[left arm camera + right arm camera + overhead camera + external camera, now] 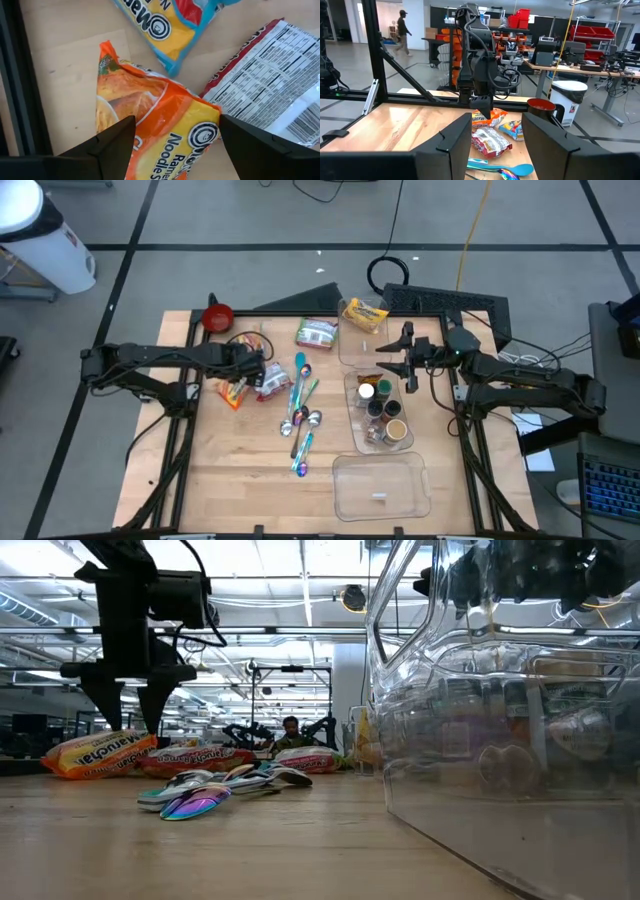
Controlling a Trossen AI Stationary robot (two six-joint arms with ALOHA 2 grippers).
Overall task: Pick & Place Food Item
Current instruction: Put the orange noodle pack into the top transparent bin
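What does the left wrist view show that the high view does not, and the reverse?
Only the left wrist view shows the print on the orange ramen packet lying between the left gripper and its open fingers, and the label text on the red-and-white packet.

Only the high view shows the red bowl, the spoons, the clear bins, the jars and the right gripper hovering by them.

Both show the wooden table and the cluster of packets under the left arm.
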